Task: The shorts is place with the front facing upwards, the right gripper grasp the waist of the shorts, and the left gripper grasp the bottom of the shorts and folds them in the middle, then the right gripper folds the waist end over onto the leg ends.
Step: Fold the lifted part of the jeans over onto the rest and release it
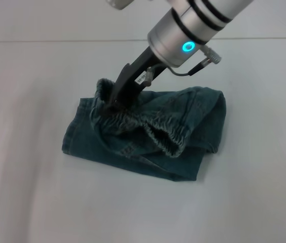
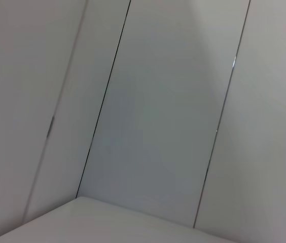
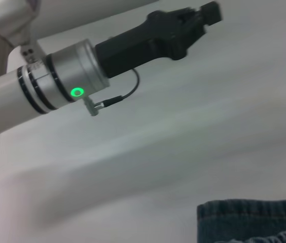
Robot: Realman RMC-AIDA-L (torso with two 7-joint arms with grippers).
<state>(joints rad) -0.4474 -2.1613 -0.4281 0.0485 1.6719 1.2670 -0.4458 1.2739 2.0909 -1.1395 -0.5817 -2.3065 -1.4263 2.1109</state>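
The white table is the largest thing here, a smooth matte surface running out to every edge of the head view. On it, near the middle, lie the shorts: blue-green washed denim, folded into a thick, roughly rectangular bundle with a rounded fold on the robot's right. The gathered elastic waistband runs in a ruffled line across the top of the bundle, and a flat stitched hem edge shows at the robot's left.

From the upper right of the head view a silver arm segment with a glowing teal ring slants down toward the cloth. It ends in the right gripper, black and narrow, with a small white label on its flat link; its fingertips are pressed into the waistband at the far left part of the bundle and look clamped on the gathered cloth (the tips are half sunk in the folds).

The left gripper shows only in the right wrist view, black, held above bare table well apart from the shorts; whether its jaws are parted or closed I cannot tell. The left wrist view shows plain pale wall panels with thin dark seams.
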